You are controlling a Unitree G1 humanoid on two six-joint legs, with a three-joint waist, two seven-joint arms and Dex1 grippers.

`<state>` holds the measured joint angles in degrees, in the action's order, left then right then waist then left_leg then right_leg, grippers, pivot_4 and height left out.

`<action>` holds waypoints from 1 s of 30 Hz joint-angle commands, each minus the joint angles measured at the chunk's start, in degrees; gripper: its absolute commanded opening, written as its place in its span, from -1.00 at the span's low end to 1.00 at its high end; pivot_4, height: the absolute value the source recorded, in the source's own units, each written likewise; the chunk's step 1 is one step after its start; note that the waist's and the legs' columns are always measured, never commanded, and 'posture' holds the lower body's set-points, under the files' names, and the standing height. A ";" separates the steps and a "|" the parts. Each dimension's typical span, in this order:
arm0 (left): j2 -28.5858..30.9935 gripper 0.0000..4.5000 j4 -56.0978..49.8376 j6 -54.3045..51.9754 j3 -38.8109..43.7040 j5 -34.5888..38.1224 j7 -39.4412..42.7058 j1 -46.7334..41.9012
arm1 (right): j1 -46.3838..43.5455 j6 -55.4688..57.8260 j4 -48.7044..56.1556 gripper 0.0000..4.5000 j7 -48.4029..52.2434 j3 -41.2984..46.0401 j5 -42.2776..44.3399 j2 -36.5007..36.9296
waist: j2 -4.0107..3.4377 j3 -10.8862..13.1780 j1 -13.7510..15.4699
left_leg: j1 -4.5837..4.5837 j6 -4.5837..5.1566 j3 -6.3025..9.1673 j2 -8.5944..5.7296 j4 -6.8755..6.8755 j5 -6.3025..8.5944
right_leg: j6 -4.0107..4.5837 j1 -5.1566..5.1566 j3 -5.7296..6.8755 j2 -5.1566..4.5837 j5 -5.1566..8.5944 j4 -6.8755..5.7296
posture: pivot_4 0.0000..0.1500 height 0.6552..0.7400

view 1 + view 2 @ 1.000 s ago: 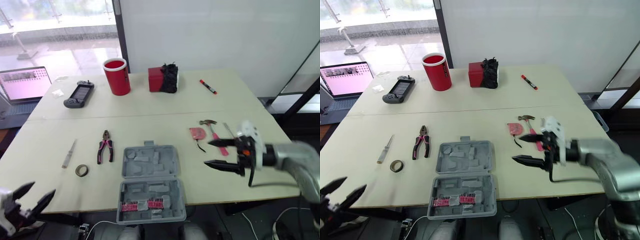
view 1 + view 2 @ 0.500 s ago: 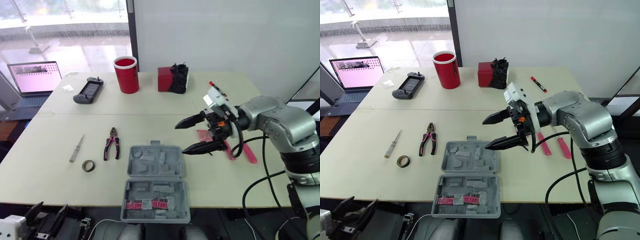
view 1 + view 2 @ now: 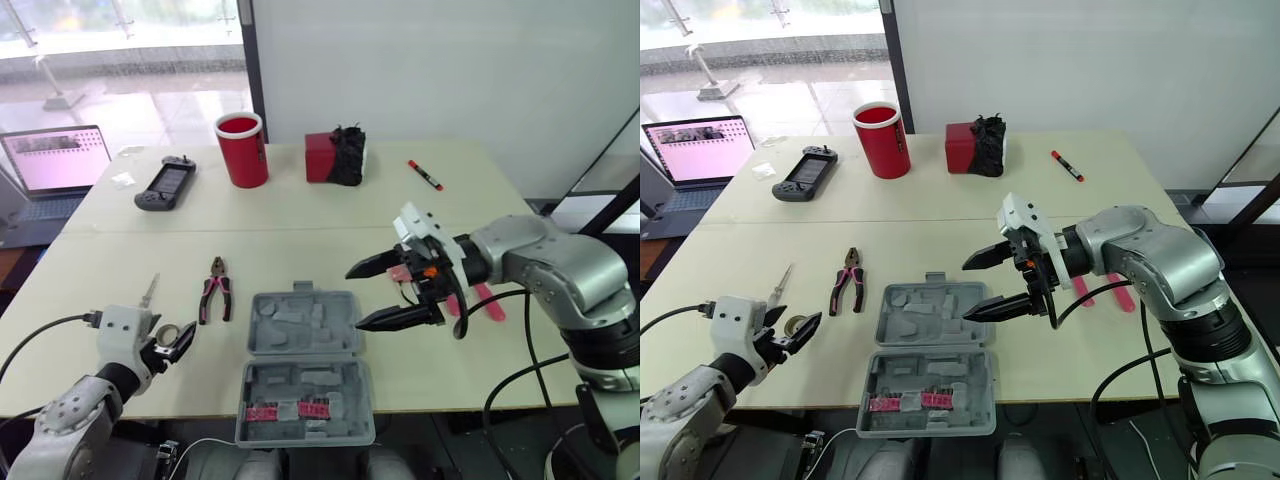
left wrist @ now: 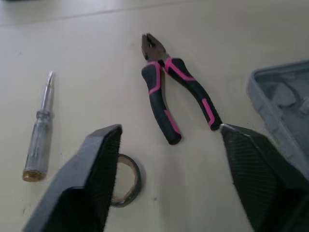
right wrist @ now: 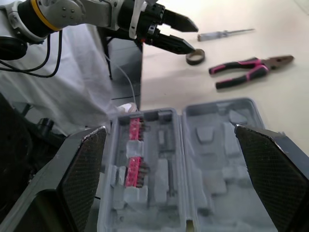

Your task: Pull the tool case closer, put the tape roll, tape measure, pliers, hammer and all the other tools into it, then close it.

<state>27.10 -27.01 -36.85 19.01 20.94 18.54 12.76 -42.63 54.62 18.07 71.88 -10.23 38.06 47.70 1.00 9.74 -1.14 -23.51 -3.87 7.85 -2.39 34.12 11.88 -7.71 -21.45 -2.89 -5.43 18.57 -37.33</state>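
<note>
The grey tool case (image 3: 303,366) lies open near the table's front edge, with pink bits in its near half. My right gripper (image 3: 355,297) is open and hovers at the case's far right corner, above the tray (image 5: 212,145). Behind it lie the red tape measure (image 3: 402,272), partly hidden, and the hammer's pink handle (image 3: 488,303). Pink-handled pliers (image 3: 213,293) and a screwdriver (image 3: 150,291) lie left of the case. My left gripper (image 3: 172,343) is open just in front of the tape roll (image 4: 126,179), with nothing held.
At the table's far side stand a red cup (image 3: 241,150), a red box with a black bundle (image 3: 335,158), a game controller (image 3: 164,184) and a marker (image 3: 424,174). A laptop (image 3: 55,165) sits beyond the table's left end.
The camera has shifted. My left gripper has come up from below the table's front edge to the tape roll. My right gripper has moved left and up, still open, to the case's far right corner.
</note>
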 commanded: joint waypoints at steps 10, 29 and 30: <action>-2.51 -0.78 3.42 -4.55 -1.50 -5.03 -7.16 -3.44 | -0.60 0.50 1.62 1.00 0.01 1.55 1.57 1.81 | 0.00 0.00 0.35 | 0.00 0.00 0.01 0.07 0.04 0.00 | 0.07 0.03 0.01 0.05 -0.05 0.05 | 1.00 1.00; -5.12 -0.78 12.81 -2.37 -2.82 -7.32 -7.62 -7.32 | -0.88 -0.25 0.77 1.00 -1.06 0.94 -0.02 1.92 | 0.01 0.01 0.44 | 0.00 -0.01 0.00 0.05 0.04 0.00 | 0.07 0.04 0.01 0.02 -0.05 0.07 | 1.00 1.00; -5.12 -0.78 13.16 -2.28 -2.86 -7.33 -7.58 -7.54 | -0.84 -0.31 0.81 1.00 -1.12 0.92 -0.05 1.95 | 0.01 0.01 0.45 | 0.00 -0.01 0.00 0.05 0.04 0.00 | 0.07 0.04 0.01 0.02 -0.05 0.07 | 1.00 1.00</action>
<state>22.09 -14.27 -39.45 16.39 14.22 11.06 5.42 -42.46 54.89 18.25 70.79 -10.34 38.29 49.00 1.00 9.74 -0.69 -23.51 -3.88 7.85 -2.34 34.17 11.88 -7.64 -21.40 -2.88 -5.41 18.52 -37.26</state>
